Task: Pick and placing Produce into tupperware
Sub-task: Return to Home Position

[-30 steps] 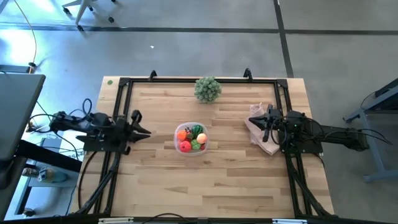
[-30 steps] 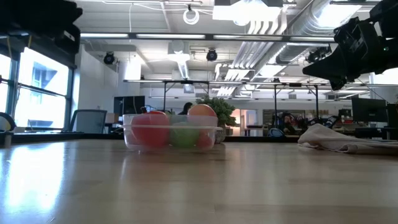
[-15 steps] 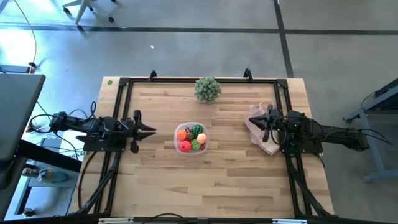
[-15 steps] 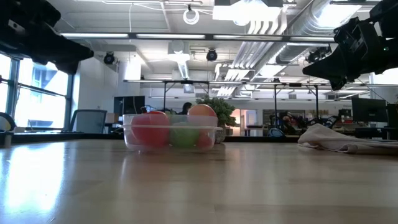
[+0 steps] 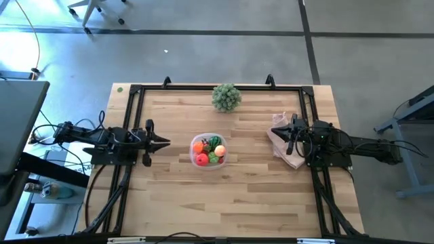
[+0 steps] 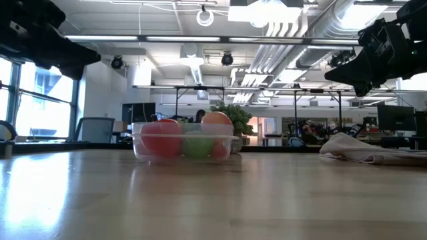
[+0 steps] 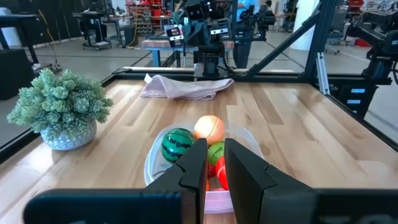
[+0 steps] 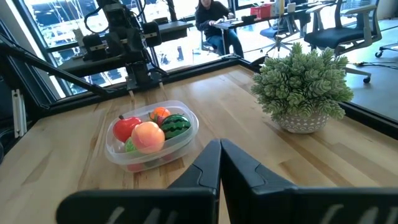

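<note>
The tub (image 5: 208,150) sits at centre frame, holding all the fruit (image 5: 207,150). Left gripper (image 5: 163,143) nearly closed and right gripper (image 5: 287,138) closed, both empty. Risk: an advancing arm may nudge the light tub.

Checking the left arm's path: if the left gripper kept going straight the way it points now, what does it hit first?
Most likely the tupperware. The left gripper, nearly shut and empty, aims across the table at it from the left, with bare wood between. Its height is unclear, so it might clip the produce on top instead.
</note>
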You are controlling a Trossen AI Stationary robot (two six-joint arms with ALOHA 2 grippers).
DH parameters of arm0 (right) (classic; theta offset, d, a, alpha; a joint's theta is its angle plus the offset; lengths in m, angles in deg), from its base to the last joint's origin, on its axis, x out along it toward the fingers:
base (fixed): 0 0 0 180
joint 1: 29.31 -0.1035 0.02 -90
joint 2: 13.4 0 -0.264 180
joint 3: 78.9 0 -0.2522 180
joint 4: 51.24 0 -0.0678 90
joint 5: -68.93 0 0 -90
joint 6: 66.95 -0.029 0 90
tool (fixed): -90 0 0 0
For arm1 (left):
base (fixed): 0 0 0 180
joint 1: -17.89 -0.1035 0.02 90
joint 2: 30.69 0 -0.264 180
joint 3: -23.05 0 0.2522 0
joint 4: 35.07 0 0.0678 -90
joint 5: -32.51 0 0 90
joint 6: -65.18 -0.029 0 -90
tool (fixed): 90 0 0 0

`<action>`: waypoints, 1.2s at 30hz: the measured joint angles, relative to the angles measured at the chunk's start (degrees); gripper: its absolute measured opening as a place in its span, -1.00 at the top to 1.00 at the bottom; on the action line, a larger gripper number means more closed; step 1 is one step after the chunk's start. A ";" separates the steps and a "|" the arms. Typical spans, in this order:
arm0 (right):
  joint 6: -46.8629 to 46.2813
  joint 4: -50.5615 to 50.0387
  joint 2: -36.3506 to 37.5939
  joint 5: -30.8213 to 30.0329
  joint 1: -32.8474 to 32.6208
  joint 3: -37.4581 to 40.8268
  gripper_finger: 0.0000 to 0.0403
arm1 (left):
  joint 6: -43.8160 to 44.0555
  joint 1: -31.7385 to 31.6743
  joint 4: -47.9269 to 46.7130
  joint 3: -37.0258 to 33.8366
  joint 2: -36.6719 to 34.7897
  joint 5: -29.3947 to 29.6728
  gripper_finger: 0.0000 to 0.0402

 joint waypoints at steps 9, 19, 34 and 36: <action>0.00 0.00 -0.02 0.00 0.01 0.00 1.00 | 0.02 0.00 0.00 0.02 0.00 0.06 0.77; 0.00 0.00 -0.01 0.00 0.00 0.00 1.00 | 0.02 0.00 0.00 0.04 0.00 0.15 0.77; 0.00 0.00 -0.01 0.00 0.00 0.00 1.00 | -1.24 -0.01 -1.28 0.07 -0.05 -23.46 0.77; 0.00 -0.01 0.00 0.00 0.01 0.00 1.00 | -3.49 0.00 -0.78 0.31 -0.05 -39.40 0.77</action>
